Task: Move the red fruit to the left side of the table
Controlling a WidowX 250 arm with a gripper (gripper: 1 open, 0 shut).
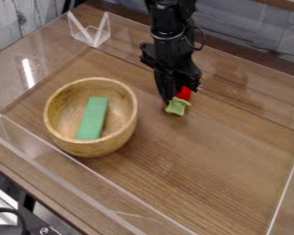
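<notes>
The red fruit [184, 94] is a small glossy red toy whose green leafy cap points toward the front. It lies on the brown wood-grain table [223, 161], right of centre. My black gripper [173, 95] comes straight down onto it. The fingers are pinched together over the fruit's left part, so only its right edge and its cap show. The fruit still rests on the tabletop.
A round wooden bowl [62, 95] holding a flat green block [93, 117] stands left of the gripper, close to the fruit. Low clear acrylic walls [63, 151] border the table, and a clear angled stand [91, 29] sits at the back left.
</notes>
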